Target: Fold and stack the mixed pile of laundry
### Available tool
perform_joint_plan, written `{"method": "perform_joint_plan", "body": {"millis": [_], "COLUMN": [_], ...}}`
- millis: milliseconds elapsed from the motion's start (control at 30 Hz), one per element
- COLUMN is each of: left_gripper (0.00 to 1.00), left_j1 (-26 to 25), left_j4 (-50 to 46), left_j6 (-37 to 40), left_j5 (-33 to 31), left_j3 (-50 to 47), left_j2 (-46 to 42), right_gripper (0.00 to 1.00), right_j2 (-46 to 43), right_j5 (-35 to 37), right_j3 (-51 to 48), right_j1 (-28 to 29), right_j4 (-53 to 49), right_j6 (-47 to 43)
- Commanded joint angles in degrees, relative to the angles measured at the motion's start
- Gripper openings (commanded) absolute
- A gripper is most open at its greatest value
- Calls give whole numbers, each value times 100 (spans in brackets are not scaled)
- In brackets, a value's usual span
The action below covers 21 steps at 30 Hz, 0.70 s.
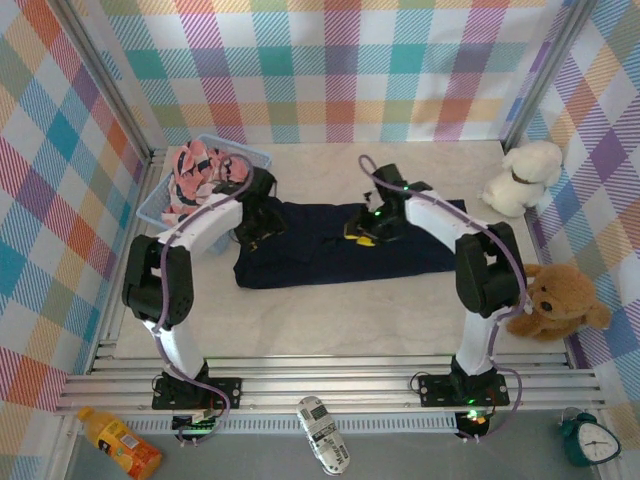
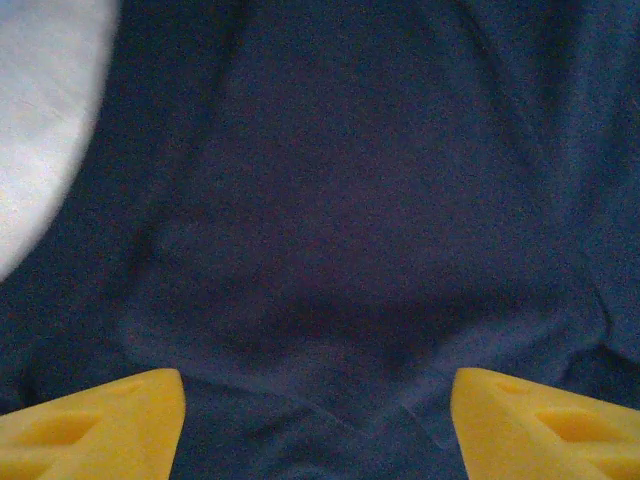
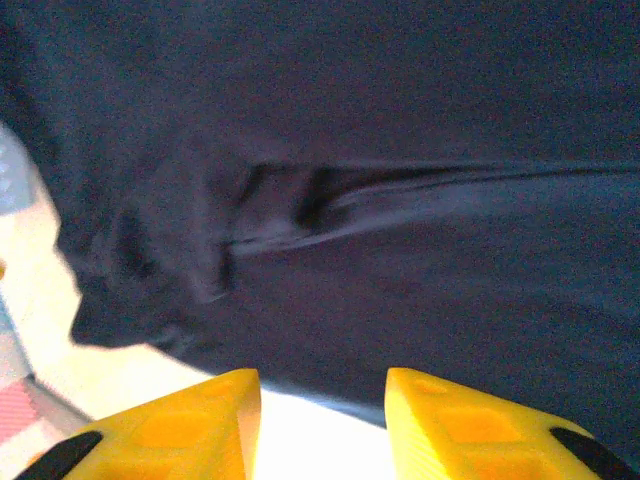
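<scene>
Basket (image 1: 150,205) holds pink garment (image 1: 195,170); plush dog (image 1: 522,177) and bear (image 1: 555,300) at right. Left gripper (image 2: 318,420) wide and right gripper (image 3: 322,420) parted, both empty over shirt (image 1: 310,245).

The dark blue T-shirt (image 1: 330,255) lay folded into a long strip on the desk (image 1: 330,320). The left gripper (image 1: 255,226) was over its left end, and the right gripper (image 1: 362,231) was near its middle. The pink garment (image 1: 195,172) sat in the blue basket (image 1: 256,156) at the back left.
</scene>
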Motion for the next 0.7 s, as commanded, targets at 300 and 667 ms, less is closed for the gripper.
{"method": "perform_joint_plan", "body": {"millis": [300, 667], "left_gripper": [65, 62], "left_j1": [668, 659], "left_j4": [670, 1487], "left_j6": [526, 208], "left_j5": [590, 1031], "left_j3": [-1121, -1709], "left_j2": [-399, -406], "right_gripper": [42, 46], "right_j2": [963, 1488], "right_j5": [-91, 783], "right_j3": [410, 818], "right_j1": [1251, 1543], "right_j4": [1090, 1081], "right_j6": [794, 1353]}}
